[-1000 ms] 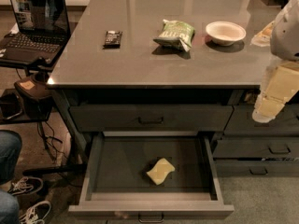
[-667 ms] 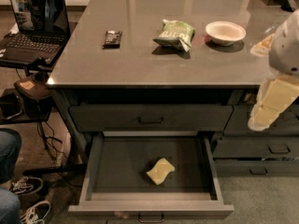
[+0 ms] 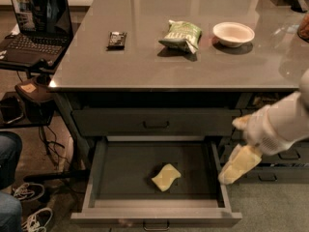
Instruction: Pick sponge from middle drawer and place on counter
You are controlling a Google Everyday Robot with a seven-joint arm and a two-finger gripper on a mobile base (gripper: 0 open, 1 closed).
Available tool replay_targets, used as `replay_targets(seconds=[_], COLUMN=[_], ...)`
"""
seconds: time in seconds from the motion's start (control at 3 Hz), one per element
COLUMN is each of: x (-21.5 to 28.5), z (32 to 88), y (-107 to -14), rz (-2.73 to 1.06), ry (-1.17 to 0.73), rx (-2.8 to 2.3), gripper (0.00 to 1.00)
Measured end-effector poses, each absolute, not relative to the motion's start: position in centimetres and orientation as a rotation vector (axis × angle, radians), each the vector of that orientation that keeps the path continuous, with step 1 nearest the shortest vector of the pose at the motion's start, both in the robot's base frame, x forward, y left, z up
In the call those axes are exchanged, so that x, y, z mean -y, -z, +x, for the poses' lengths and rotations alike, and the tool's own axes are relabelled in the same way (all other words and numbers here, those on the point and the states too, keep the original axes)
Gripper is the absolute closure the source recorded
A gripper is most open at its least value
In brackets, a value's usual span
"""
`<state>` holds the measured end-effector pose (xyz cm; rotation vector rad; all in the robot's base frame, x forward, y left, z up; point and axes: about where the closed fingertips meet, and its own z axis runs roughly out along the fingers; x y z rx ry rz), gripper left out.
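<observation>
The pale yellow sponge (image 3: 166, 177) lies flat in the open middle drawer (image 3: 101, 168), a little right of its centre. My cream gripper (image 3: 236, 166) hangs at the drawer's right edge, right of the sponge and apart from it, pointing down and left. It holds nothing. The glossy grey counter (image 3: 145, 57) spans the top above the drawers.
On the counter lie a green snack bag (image 3: 180, 34), a white bowl (image 3: 233, 34) and a small dark packet (image 3: 116, 39). A laptop (image 3: 36, 25) sits on a stand at the left. A person's leg and shoes (image 3: 19, 197) are at the lower left.
My arm has come down and left from beside the counter's right end to the right edge of the open drawer. The sponge has not moved.
</observation>
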<state>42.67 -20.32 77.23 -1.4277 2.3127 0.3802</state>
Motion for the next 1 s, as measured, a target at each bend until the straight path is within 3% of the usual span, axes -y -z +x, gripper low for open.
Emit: replay_targets(seconds=[0.67,1.0], x=[17.0,17.2], z=[42.5,43.8], y=[-62.6,-62.2], rz=[-1.217,-1.170], ry=[-0.527,-0.473], rx=[-2.387,-2.365], gripper=[0.00,0.00])
